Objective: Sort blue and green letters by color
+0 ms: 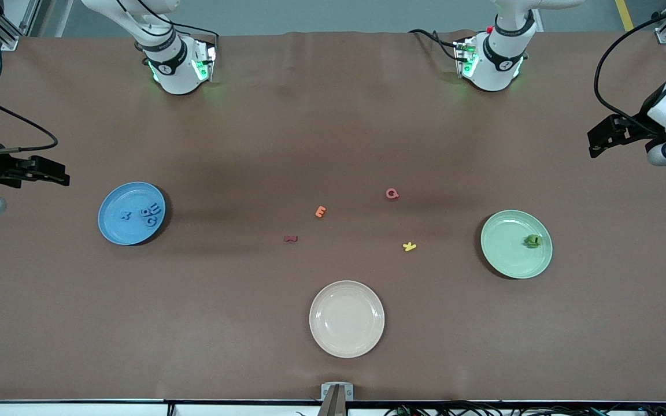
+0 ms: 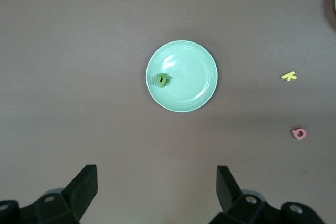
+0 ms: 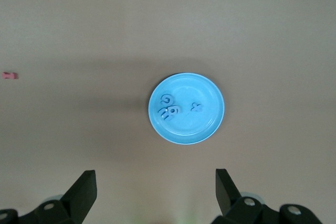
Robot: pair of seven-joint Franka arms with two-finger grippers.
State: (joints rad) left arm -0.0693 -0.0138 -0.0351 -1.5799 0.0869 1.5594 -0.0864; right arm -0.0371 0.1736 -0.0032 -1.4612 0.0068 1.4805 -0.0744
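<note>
On their matching plates lie blue letters (image 1: 149, 212) and green letters (image 1: 533, 240).

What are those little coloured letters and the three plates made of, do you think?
The blue letters and green letters look like soft matte foam: thick cut edges, no shine, though that is a guess. The blue plate, green plate and cream plate look like glazed ceramic or hard plastic: smooth, with faint ringed highlights. The table seems covered in dull brown cloth or paper, smooth and flat.
</note>
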